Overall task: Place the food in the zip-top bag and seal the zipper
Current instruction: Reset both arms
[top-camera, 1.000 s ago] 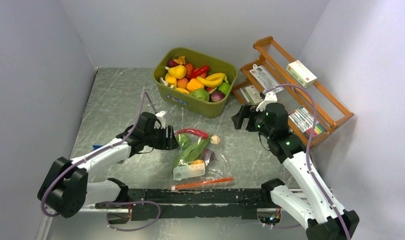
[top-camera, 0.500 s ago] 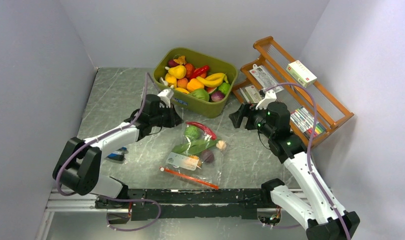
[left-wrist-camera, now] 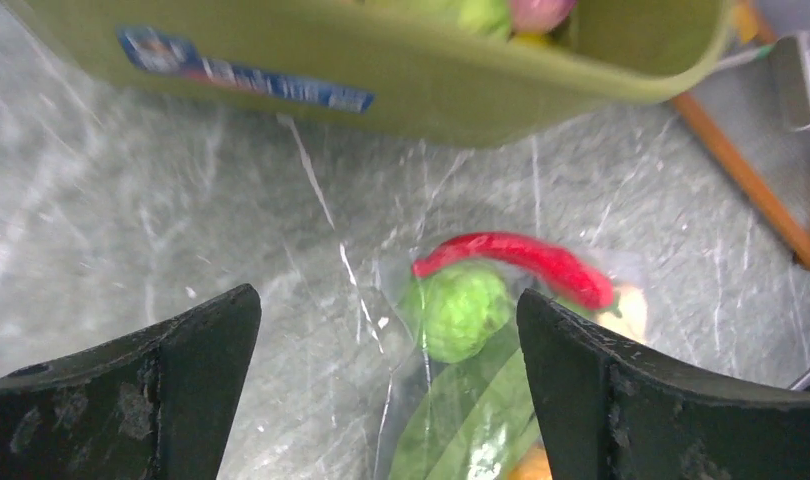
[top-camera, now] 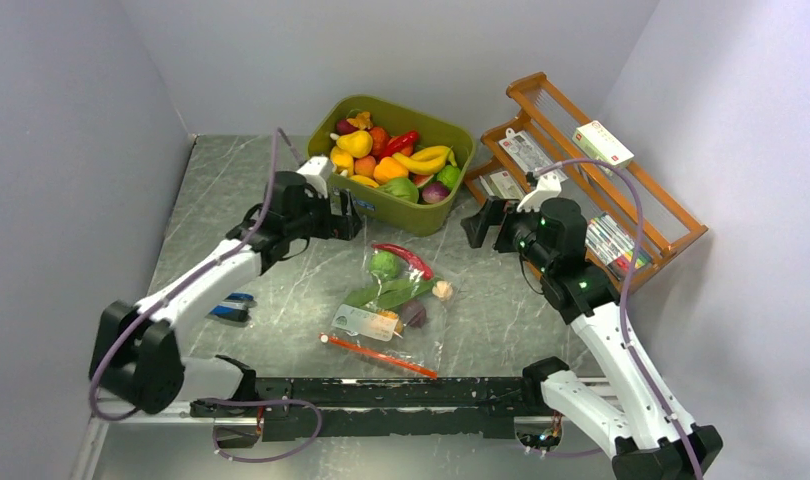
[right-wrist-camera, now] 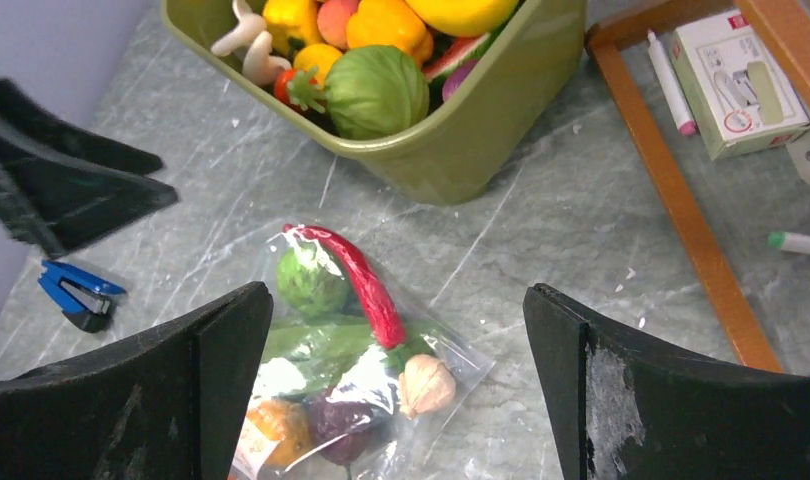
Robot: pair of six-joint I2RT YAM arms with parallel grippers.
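Close to the middle of the worktop's [top-camera: 221, 190] near edge, the red-orange zipper [top-camera: 379, 356] lay flat and slanted, its right end closer to that edge. You could not tell from these views whether it was pressed shut along its whole length.

Behind it the zip-top bag [top-camera: 428, 338] reached toward the worktop's centre. It held the purple bulb [top-camera: 413, 313], the leaves [top-camera: 386, 293], the pale piece [top-camera: 442, 290], the green round toy [top-camera: 385, 264] and the toy chili [top-camera: 406, 258].

A small blue tool [top-camera: 229, 305] lay toward the left edge.

Farther back, both your hands were wide open and empty. The left hand [top-camera: 349, 218] was just beside the near wall of the olive-green tub [top-camera: 421, 215]. The right hand [top-camera: 478, 228] was between that tub and the wooden rack [top-camera: 671, 215].

If any gap was left in the zipper, lifting the bag could spill the food. Pressing along the slanted strip off-line would likely push the slick plastic across the worktop. A careless left swing could knock the tub.
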